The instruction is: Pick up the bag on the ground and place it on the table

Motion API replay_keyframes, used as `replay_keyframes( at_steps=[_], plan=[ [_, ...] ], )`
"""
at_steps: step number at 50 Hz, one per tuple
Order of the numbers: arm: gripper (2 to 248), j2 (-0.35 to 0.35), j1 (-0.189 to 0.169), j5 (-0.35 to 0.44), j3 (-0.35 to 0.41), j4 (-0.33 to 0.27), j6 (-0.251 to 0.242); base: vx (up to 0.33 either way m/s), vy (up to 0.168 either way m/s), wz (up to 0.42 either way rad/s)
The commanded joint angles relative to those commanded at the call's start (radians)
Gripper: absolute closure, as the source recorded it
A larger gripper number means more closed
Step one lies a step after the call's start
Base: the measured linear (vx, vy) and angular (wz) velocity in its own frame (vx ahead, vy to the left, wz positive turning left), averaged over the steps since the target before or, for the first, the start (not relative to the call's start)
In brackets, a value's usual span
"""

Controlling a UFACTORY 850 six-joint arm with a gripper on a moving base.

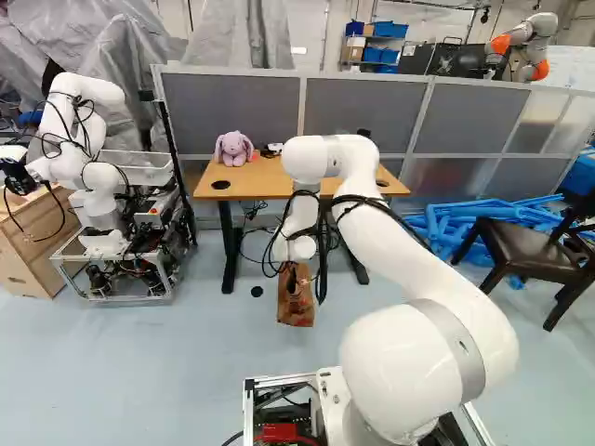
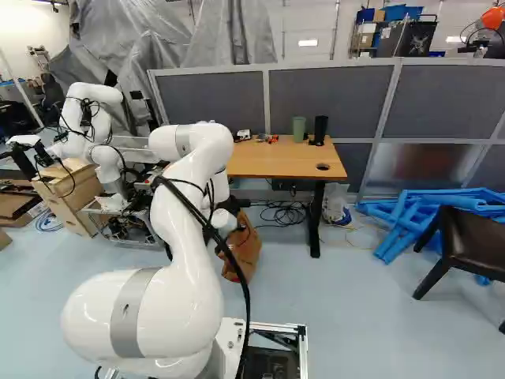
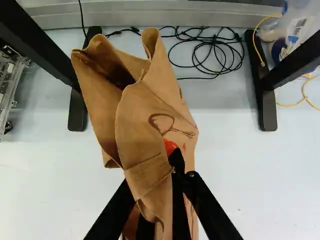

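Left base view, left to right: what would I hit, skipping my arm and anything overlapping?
White other robot → purple plush bunny → small round black disc → crumpled brown bag → dark wooden chair.

- Bag: at the arm's outer end, in front of the surface.
- Partition: behind the surface.
- Plush toy: on the surface, towards its left end.
- Cup: on the surface, towards the back.
- Cable coil: on the floor, between the surface's legs.
- Another robot: left of the surface.
- Crate: left of that robot.
- Chair: right of the surface.
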Motion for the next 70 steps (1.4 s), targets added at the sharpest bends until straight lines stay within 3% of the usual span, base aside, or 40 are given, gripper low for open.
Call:
replay_keyframes(
  at_steps=[70],
  plan=[
    [225, 0.288, 0.008, 0.000, 0.261, 0.000, 0.000, 0.000, 0.000, 0.000]
  ],
)
